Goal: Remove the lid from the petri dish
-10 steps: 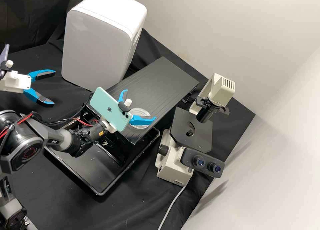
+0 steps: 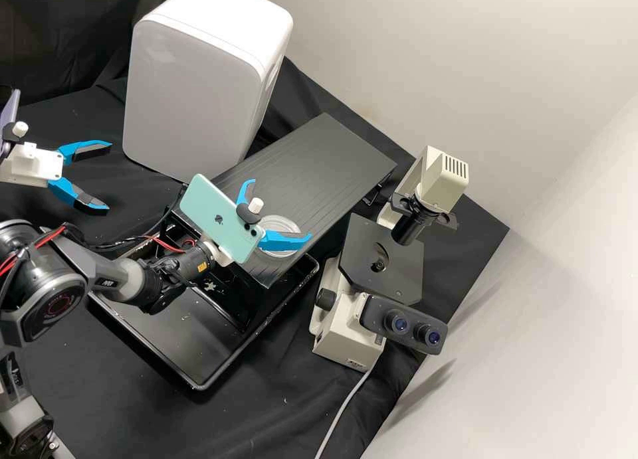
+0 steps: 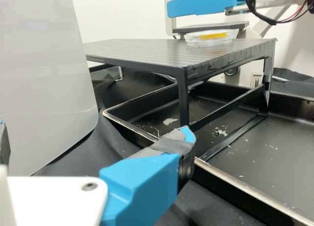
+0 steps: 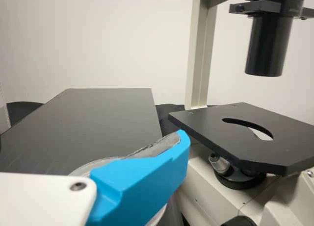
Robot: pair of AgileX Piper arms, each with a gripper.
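The right gripper (image 2: pixel 279 208) is released and spread wide, grasping nothing. One of its two blue fingers (image 2: pixel 287 240) reaches over the petri dish (image 2: pixel 279 225). In the right wrist view one finger lies just over the dish's rim, though I cannot tell whether it touches the lid (image 3: pixel 210 34). The dish, lid on, rests on the black ribbed shelf (image 2: pixel 319 167), at the shelf's end over the black tray (image 2: pixel 199 379) and toward the corner beside the microscope (image 2: pixel 392 273). The left gripper (image 2: pixel 104 175), also spread and empty, hangs well apart from the shelf on the side away from the microscope. It is near the white box (image 2: pixel 199 74) that stands just beside the shelf.
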